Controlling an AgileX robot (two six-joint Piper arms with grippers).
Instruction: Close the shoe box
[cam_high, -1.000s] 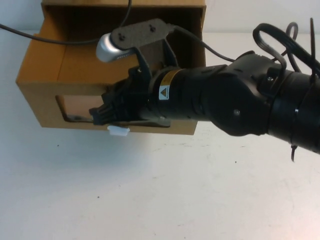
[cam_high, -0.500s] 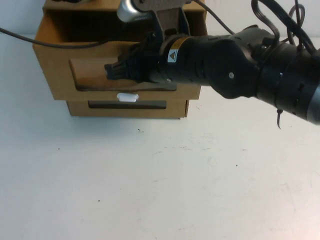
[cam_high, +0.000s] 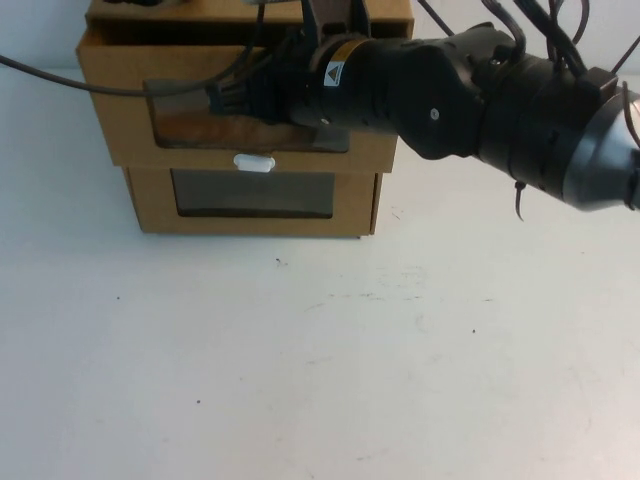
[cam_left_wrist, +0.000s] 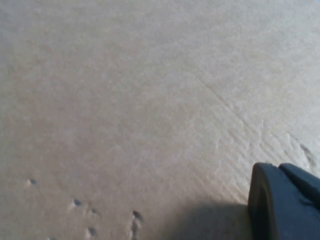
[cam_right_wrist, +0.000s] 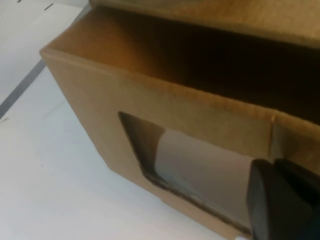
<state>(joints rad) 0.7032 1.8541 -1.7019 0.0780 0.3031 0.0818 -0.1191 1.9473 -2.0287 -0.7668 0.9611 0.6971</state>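
Starting with the big stuff: the white table (cam_high: 320, 380) takes up most of the high view, and the right arm (cam_high: 470, 100) comes in from the robot's right across the far side of it.

The shoe box (cam_high: 120, 120) is at the far edge of the table, stacked on a second cardboard box (cam_high: 150, 205) with its own window. A second ago the drawer was pulled way out toward the camera. Half a second ago it was most of the way in, and now its front panel stands only a little proud of the box underneath. So the push is clearly working.

I'd call it nearly closed, not done. The right wrist view shows a dark gap between the front panel and the shell behind it, so a bit more straight pushing seems needed.

The right gripper (cam_high: 222, 98) is pressed up against the front panel at the clear window (cam_high: 190, 125). It's clenched shut, but it looks like pushing, not grabbing.

The left gripper (cam_left_wrist: 282, 202) isn't in the high view. Its wrist view shows it right up against plain cardboard, can't tell which box, and it's clenched shut too.

The little white pull tab (cam_high: 254, 163) sits just below the window, untouched.
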